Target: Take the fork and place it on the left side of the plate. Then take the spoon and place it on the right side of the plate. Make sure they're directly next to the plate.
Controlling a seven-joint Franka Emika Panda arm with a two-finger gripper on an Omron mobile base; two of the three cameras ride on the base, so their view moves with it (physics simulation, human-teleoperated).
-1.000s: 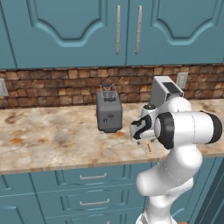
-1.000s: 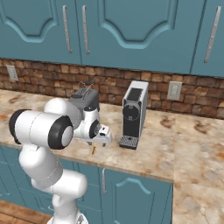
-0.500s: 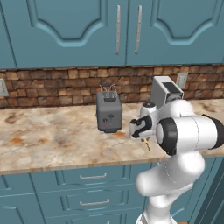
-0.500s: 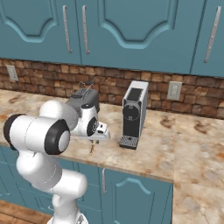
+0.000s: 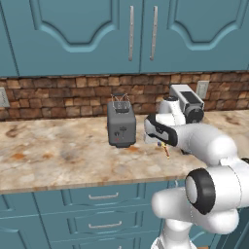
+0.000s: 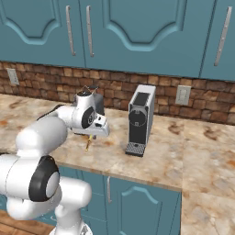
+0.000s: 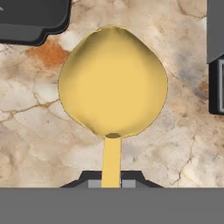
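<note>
The spoon is yellow-gold, with a broad rounded bowl and a thin handle running down between my fingertips. My gripper is shut on that handle. From the base, my gripper hangs over the counter between the toaster and the coffee machine, and the spoon dangles below it. From the other side the spoon hangs under my gripper just above the marble. The fork and the plate are out of view.
A dark grey toaster stands to the left of my hand, its corner close to the spoon. A silver coffee machine stands to the right, its base near. The beige marble counter stretches left; brick wall behind.
The jaws have closed on the spoon's handle. The hand and spoon have shifted slightly up since the earliest frames, and the arm's elbow has swung lower.
</note>
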